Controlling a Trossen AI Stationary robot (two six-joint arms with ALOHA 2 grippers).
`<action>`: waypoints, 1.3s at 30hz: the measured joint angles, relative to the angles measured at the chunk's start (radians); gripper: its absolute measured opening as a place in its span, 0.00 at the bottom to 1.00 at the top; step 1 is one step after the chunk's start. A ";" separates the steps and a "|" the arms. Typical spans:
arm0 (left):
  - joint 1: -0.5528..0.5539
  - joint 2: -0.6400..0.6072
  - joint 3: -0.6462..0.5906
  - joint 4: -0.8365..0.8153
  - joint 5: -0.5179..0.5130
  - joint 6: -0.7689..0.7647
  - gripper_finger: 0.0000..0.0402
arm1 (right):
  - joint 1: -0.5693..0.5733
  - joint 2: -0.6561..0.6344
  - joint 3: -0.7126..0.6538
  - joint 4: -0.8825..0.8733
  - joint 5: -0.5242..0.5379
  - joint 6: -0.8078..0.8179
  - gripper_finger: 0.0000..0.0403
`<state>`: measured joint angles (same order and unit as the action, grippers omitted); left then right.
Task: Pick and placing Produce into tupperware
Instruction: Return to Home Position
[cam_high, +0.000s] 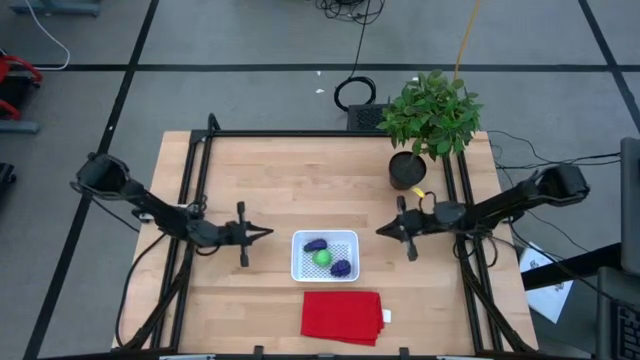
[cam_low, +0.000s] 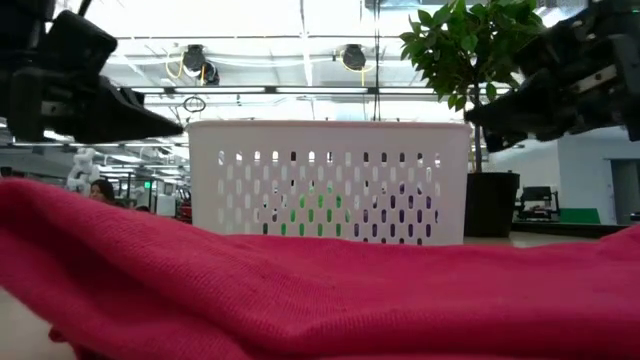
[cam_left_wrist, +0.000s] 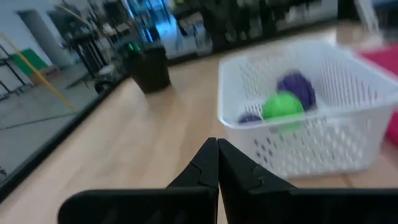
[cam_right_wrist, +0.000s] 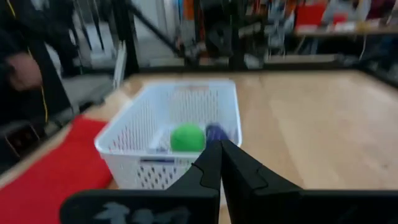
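The white tupperware (cam_high: 325, 256) stands on the table a little near of its middle, and holds the green ball (cam_high: 322, 258) and two dark purple lumps (cam_high: 316, 244) (cam_high: 342, 267). In the left wrist view the ball (cam_left_wrist: 281, 106) and a purple lump (cam_left_wrist: 297, 87) show inside the mesh walls (cam_left_wrist: 311, 155). My left gripper (cam_high: 268, 233) hovers just left of the container, shut and empty. My right gripper (cam_high: 380, 231) hovers just right of it, shut and empty too. Both show shut in their wrist views (cam_left_wrist: 217, 149) (cam_right_wrist: 219, 149).
A flat red cloth (cam_high: 343, 316) lies by the near edge, in front of the container. A potted plant (cam_high: 428, 120) stands at the far right, close behind my right arm. Bare wood lies far of the container and at the table's left.
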<state>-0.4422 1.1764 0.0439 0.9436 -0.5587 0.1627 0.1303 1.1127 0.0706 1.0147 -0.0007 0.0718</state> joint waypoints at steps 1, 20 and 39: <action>0.003 -0.025 -0.029 0.041 0.000 -0.001 0.00 | 0.000 -0.019 -0.017 0.016 0.001 0.002 0.00; -0.017 -0.287 -0.034 -0.043 0.076 0.177 0.00 | -0.058 -0.230 -0.055 -0.061 0.026 -0.007 0.00; 0.039 -0.496 0.171 -0.453 0.239 0.273 0.00 | -0.061 -0.638 -0.054 -0.303 -0.030 0.015 0.00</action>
<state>-0.4033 0.6802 0.2146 0.4903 -0.3195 0.4352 0.0696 0.4749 0.0168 0.7112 -0.0307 0.0872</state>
